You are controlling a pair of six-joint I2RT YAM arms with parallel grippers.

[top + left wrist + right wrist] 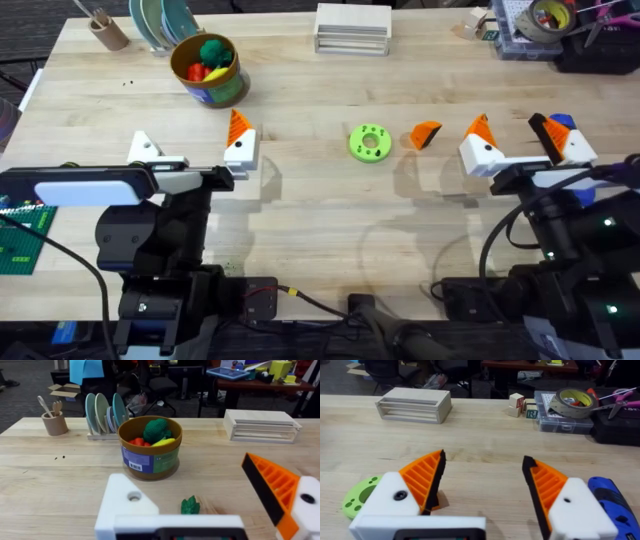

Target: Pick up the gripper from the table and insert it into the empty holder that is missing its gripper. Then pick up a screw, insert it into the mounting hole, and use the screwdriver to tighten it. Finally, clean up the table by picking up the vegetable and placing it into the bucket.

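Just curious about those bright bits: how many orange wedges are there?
4 orange wedges. One on the left gripper, two on the right gripper, one loose wedge on the table beside the green disc. Others may be hidden.

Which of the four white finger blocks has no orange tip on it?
The left arm's outer holder: bare white, with an open screw hole. The other three blocks carry orange ribbed tips.

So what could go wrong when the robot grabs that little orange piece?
The orange gripper tip lies close beside the green disc, so the open right gripper might bump the disc while reaching. The blue screwdriver sits right beside that gripper and could get knocked away.
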